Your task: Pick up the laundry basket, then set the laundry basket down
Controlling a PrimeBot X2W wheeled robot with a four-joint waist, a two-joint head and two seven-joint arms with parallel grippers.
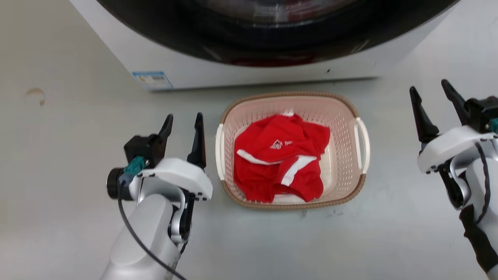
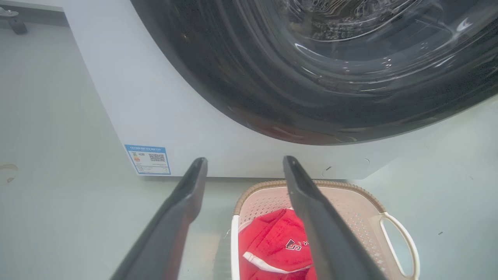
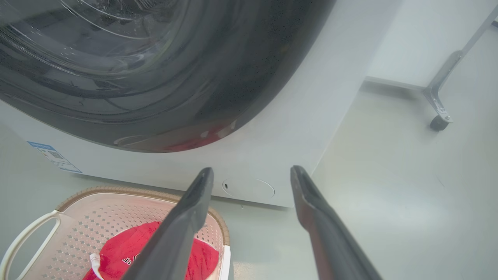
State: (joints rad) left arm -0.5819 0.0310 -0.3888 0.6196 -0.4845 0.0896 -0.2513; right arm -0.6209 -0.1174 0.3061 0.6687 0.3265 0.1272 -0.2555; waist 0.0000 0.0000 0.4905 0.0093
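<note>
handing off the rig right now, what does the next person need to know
Claws: the left claw is open and empty, close beside the left side of the laundry basket but apart from it. The right claw is open and empty, farther off on the basket's right.
Things: the basket sits on the floor in front of the washer, with a red garment inside.
Done: nothing, the basket is not gripped yet.
Left: grip it, lift it, set it down.
</note>
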